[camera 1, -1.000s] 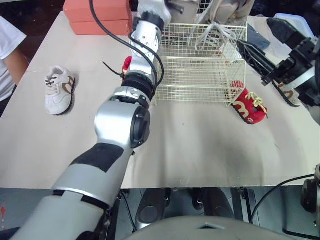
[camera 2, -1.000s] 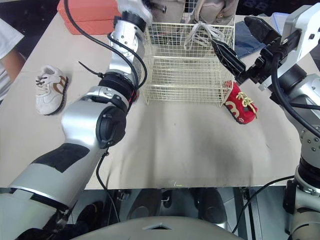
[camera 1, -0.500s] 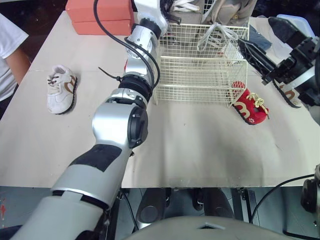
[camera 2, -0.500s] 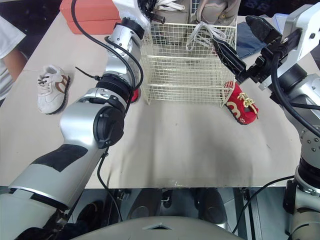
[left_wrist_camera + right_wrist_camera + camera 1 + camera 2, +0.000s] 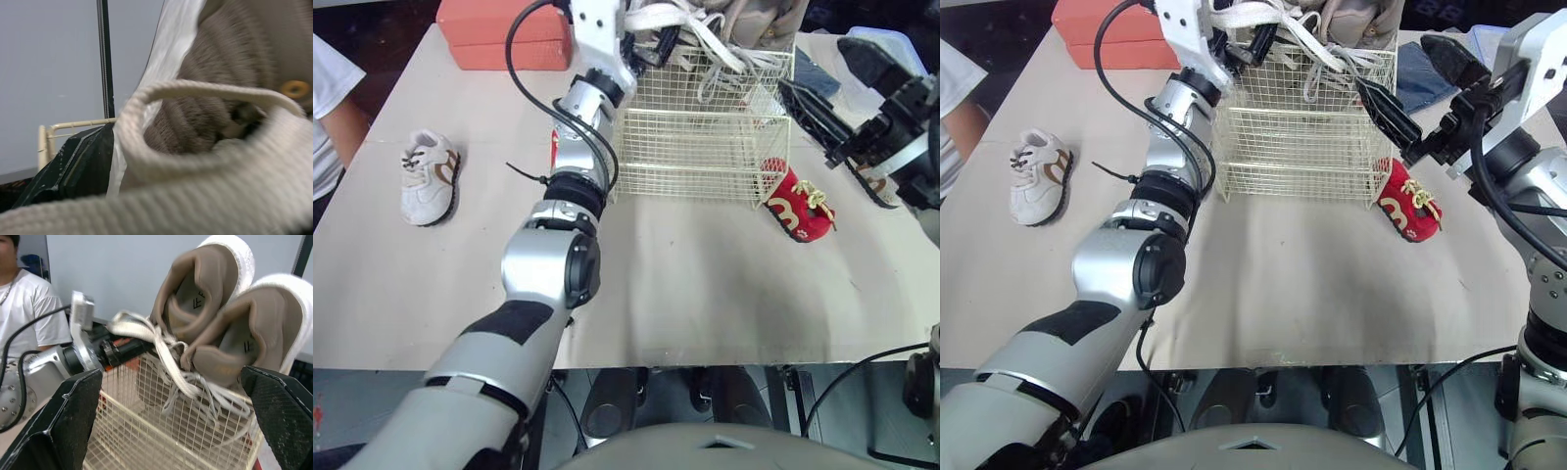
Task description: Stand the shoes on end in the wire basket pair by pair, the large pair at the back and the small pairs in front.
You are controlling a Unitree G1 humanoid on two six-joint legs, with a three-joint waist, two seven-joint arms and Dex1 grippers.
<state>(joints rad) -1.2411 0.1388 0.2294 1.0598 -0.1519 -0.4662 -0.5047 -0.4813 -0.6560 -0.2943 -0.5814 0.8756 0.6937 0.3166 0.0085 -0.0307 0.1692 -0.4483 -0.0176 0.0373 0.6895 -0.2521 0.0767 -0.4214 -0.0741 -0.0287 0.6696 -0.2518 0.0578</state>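
The wire basket [image 5: 705, 162] stands at the table's far middle. Two large taupe shoes [image 5: 210, 328] stand on end in its back, heels up, white laces [image 5: 690, 29] spilling over the rim. My left gripper [image 5: 1244, 41] is at the basket's back left corner, fingers spread, with laces draped across it. A small red shoe [image 5: 800, 206] lies on the table against the basket's right side. A bit of another red shoe [image 5: 555, 147] peeks from behind my left arm. A small white and brown shoe [image 5: 429, 176] lies far left. My right gripper [image 5: 1420, 83] hovers open, right of the basket.
Red boxes [image 5: 504, 29] sit at the back left of the table. A person in a white shirt [image 5: 333, 98] stands at the left edge. A blue cloth [image 5: 1425, 83] lies behind my right gripper. The near half of the table [image 5: 705, 294] is bare.
My left gripper has spread its fingers at the basket's back left corner. The large shoe's laces now trail over the rim toward it. The right arm stayed still.
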